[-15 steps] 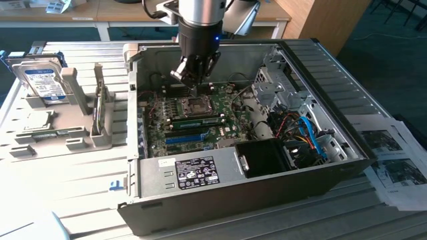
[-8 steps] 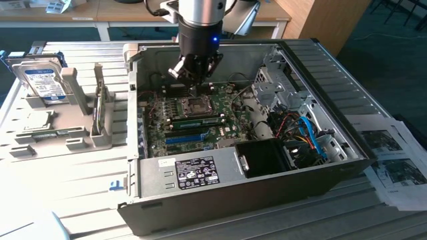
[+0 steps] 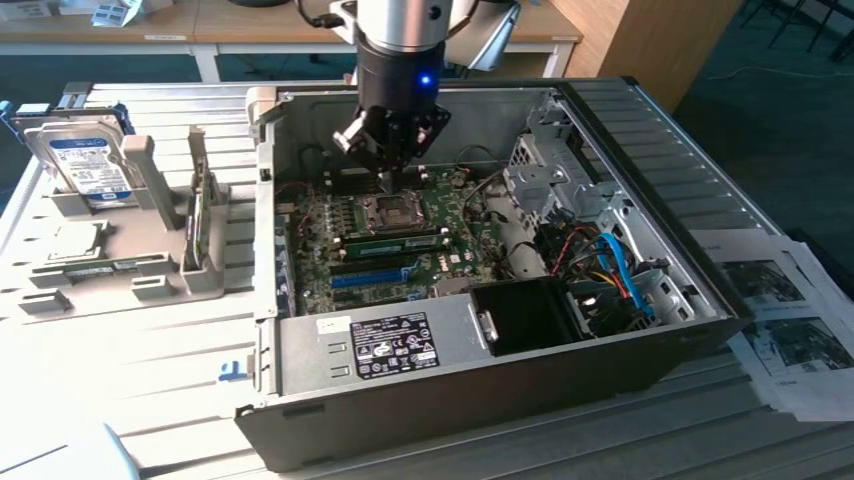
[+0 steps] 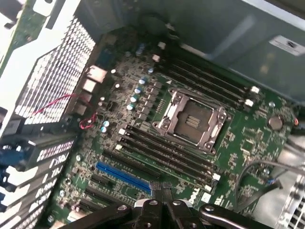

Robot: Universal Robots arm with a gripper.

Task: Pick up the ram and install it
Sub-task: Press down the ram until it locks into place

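Presently my gripper (image 3: pixel 387 178) hangs with its jaws pressed fully together and empty, just above the square metal processor socket (image 3: pixel 396 209) in the open grey computer case (image 3: pixel 467 395). I take the ram (image 3: pixel 199 222) to be the long, narrow, dark green circuit-board stick standing on edge in the grey plastic fixture (image 3: pixel 154 275), well apart from my fingers and outside the case. I judge it light, stiff and fragile. The bare short ends look safest to pinch, sparing chips and contacts.
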